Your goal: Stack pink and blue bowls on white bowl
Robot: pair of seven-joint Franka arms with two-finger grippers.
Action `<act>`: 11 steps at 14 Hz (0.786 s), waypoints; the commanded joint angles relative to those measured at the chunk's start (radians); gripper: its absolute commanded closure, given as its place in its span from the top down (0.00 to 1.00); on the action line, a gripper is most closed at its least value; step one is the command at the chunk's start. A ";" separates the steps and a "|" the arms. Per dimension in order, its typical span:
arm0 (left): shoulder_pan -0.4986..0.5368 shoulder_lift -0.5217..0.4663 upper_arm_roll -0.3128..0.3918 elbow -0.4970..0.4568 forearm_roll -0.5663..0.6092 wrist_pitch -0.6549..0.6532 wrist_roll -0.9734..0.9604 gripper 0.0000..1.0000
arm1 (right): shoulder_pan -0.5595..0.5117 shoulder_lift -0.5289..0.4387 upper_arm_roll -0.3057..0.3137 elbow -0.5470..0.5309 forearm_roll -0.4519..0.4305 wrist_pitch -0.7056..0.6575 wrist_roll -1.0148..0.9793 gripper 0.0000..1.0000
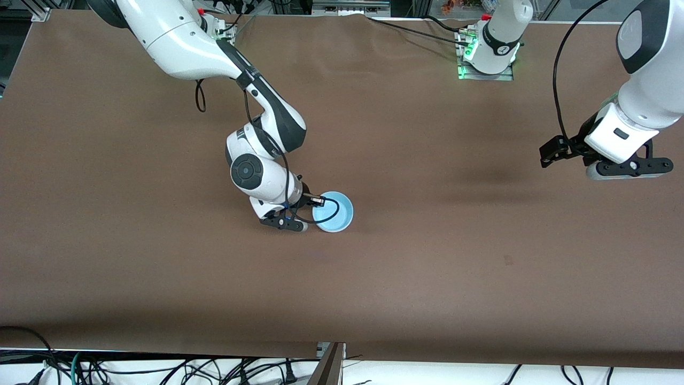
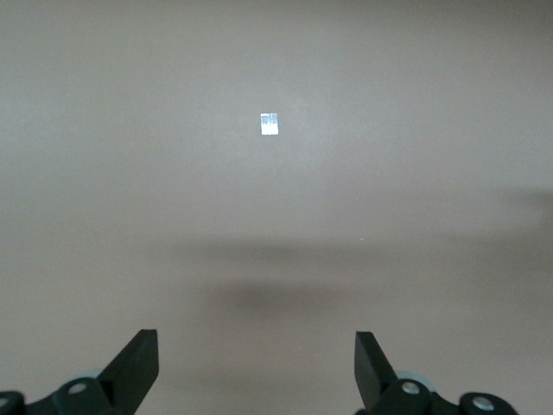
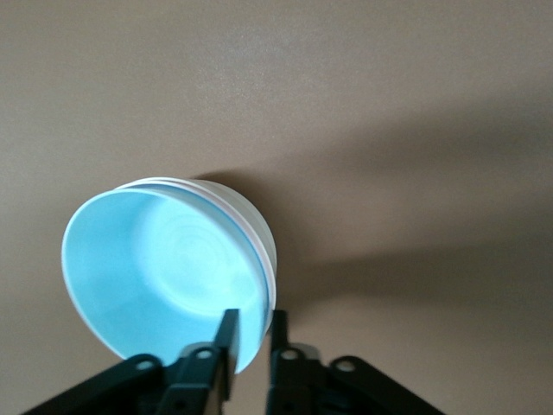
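The light blue bowl [image 1: 332,212] sits mid-table, nested in a white bowl whose outer wall [image 3: 257,226] shows around it in the right wrist view. The blue inside [image 3: 160,268] faces up. The pink bowl does not show; I cannot tell whether it lies between them. My right gripper [image 1: 314,213] is at the bowl's rim on the side toward the right arm's end, one finger inside [image 3: 226,333] and one outside, slightly open and letting go of the rim [image 3: 253,316]. My left gripper [image 1: 628,174] waits, open and empty, above bare table at the left arm's end [image 2: 257,346].
Brown table cover [image 1: 427,267] all around. A small pale square of reflected light shows on the table under the left wrist camera. Cables hang along the table's near edge [image 1: 160,369].
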 commanded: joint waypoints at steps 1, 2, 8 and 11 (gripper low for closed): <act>-0.008 0.045 -0.003 0.093 0.010 -0.024 0.036 1.00 | -0.003 -0.001 -0.005 0.032 -0.011 -0.015 0.011 1.00; -0.002 0.056 -0.003 0.118 0.005 -0.051 0.045 1.00 | -0.004 -0.013 -0.011 0.032 -0.012 -0.033 0.007 1.00; -0.003 0.048 -0.009 0.219 -0.010 -0.127 0.136 1.00 | -0.156 -0.106 -0.025 0.187 -0.127 -0.494 -0.309 1.00; 0.005 0.048 -0.007 0.232 -0.010 -0.127 0.136 1.00 | -0.280 -0.201 -0.037 0.186 -0.160 -0.680 -0.580 1.00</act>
